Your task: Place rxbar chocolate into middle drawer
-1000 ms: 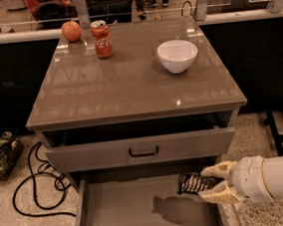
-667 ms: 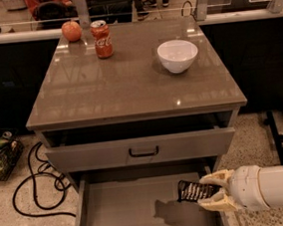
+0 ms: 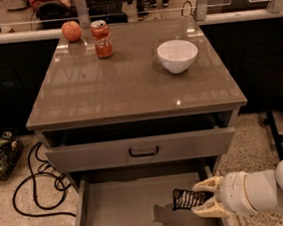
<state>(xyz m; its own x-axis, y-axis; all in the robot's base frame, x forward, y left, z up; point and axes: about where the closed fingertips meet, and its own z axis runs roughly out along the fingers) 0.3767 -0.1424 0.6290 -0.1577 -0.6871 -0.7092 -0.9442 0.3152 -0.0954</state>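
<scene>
Brown counter [image 3: 129,86] carries a red soda can [image 3: 102,38], an apple [image 3: 71,30] and a white bowl [image 3: 177,55]. Below, I see my claw [image 3: 202,198] over the open middle drawer [image 3: 121,212], right side, pinching the rxbar chocolate [image 3: 186,198] clear of its floor.

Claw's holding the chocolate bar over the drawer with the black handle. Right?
Wrong drawer. In the camera view the claw holds the chocolate bar over the open lower drawer, the one with the plain grey floor. The drawer with the black handle is the one above it.
</scene>
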